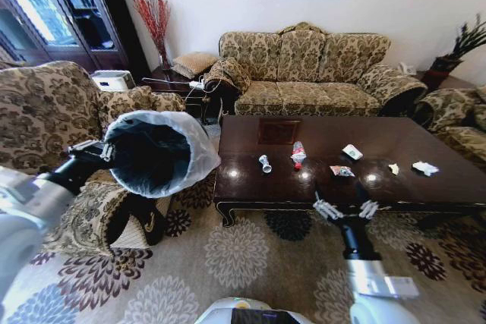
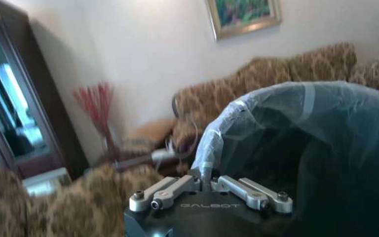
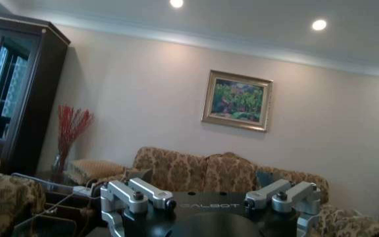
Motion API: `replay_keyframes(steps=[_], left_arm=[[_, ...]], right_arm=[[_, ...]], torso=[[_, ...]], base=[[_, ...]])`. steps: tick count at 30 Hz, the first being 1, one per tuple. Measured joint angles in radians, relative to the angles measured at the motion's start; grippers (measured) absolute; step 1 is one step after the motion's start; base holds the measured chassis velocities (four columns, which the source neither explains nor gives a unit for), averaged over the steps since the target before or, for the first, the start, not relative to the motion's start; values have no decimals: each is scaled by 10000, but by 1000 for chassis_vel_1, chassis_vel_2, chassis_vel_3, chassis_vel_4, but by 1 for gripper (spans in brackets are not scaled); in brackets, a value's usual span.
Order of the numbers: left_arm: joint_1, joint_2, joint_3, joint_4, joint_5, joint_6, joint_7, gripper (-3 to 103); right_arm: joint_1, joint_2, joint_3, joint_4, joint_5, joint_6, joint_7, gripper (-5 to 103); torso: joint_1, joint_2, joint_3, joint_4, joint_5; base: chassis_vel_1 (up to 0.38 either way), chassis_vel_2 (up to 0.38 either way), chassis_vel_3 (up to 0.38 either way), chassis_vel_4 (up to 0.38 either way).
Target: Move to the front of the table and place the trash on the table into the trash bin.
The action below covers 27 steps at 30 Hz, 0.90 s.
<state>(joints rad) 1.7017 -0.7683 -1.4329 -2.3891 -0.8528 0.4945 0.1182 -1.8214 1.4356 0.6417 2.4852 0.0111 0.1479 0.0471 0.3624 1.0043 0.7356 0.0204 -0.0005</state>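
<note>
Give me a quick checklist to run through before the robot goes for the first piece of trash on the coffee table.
1. Left gripper holds the trash bin by its rim: ok, fingers shut on the bag-lined edge.
2. Bin mouth reachable from the table: ok, it is tilted toward the robot, held off the left end.
3. Right gripper free and open: ok, fingers spread, nothing between them.
4. Right gripper at the table: ok, at the front edge.
5. Trash in view: ok, the small can, clear plastic bottle, wrapper, paper cup, yellowish scrap and tissue lie apart.
6. Far items within reach: cannot tell.
</note>
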Motion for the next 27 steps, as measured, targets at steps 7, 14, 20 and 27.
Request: replay_keyframes(steps=[7, 14, 20, 27], left_arm=[[21, 68, 682, 397, 106, 400, 186, 1], [-106, -130, 1582, 1098, 719, 403, 156, 1], [-235, -257, 1983, 1411, 702, 533, -1, 1], [-623, -616, 2484, 1597, 200, 727, -608, 1]], right_arm=[[7, -10, 7, 56, -58, -75, 35, 100], [-29, -349, -75, -354, 1133, -301, -580, 100], [-30, -222, -151, -903, 1391, -11, -744, 100], [93, -321, -133, -1004, 1380, -218, -745, 100]], torso=[[0, 0, -1, -1, 5], [1, 0, 0, -1, -1], [-1, 1, -1, -1, 8], [0, 0, -1, 0, 5]], base=[[0, 0, 0, 0], [0, 0, 0, 0], [0, 0, 0, 0], [-6, -3, 8, 6]])
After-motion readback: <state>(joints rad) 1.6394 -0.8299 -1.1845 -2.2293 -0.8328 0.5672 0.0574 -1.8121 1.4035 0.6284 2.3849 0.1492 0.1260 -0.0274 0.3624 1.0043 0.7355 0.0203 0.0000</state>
